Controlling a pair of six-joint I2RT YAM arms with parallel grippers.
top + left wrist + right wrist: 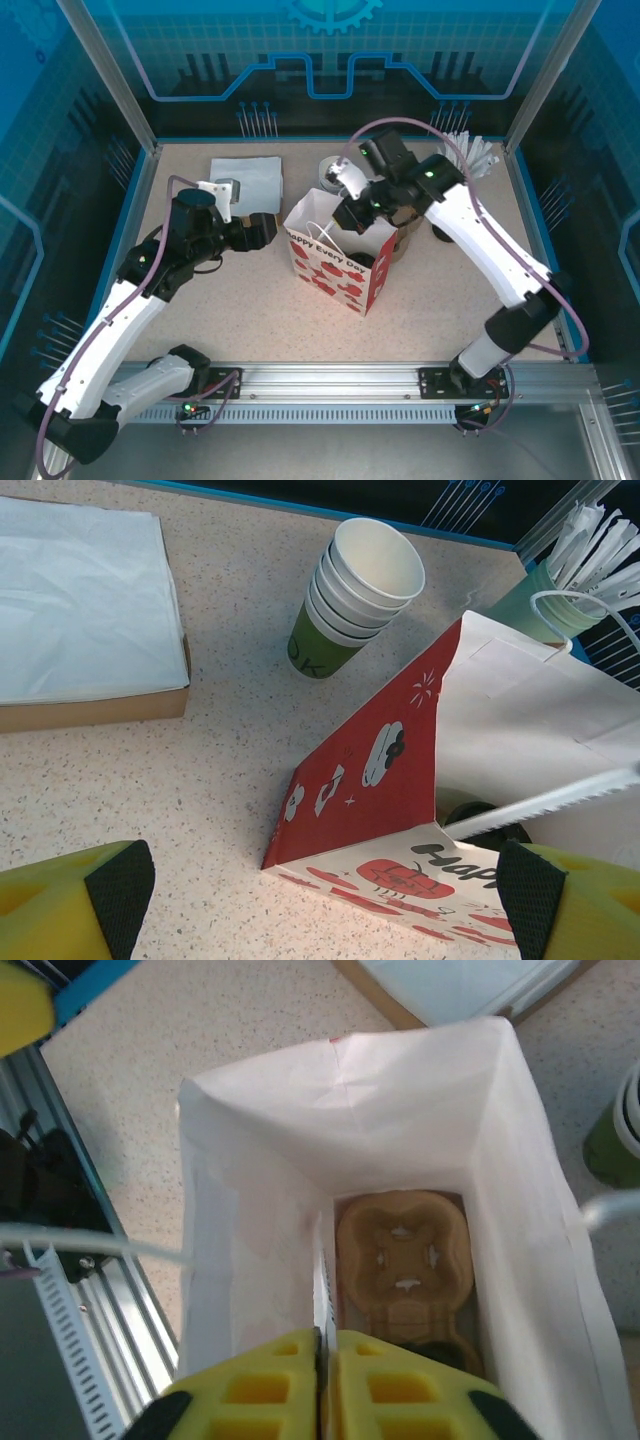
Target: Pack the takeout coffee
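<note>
A red-and-white paper bag [335, 262] stands open in the middle of the table. My right gripper [327, 1335] reaches over it from behind, its yellow fingers shut on a thin white wrapped stick. A brown pulp cup carrier [402, 1255] lies on the bag's floor. A dark round shape [432, 1346] sits in the carrier's near cell, half hidden by my fingers; I cannot tell whether it is the takeout coffee. My left gripper [325, 900] is wide open at the bag's left corner [300, 850], beside it in the top view [268, 230].
A stack of nested green paper cups [352, 595] stands behind the bag. A pale-green pot of white wrapped sticks [535, 600] is at the back right. A shallow box of white napkins [85, 605] lies at the back left. Brown and dark items [408, 240] sit right of the bag.
</note>
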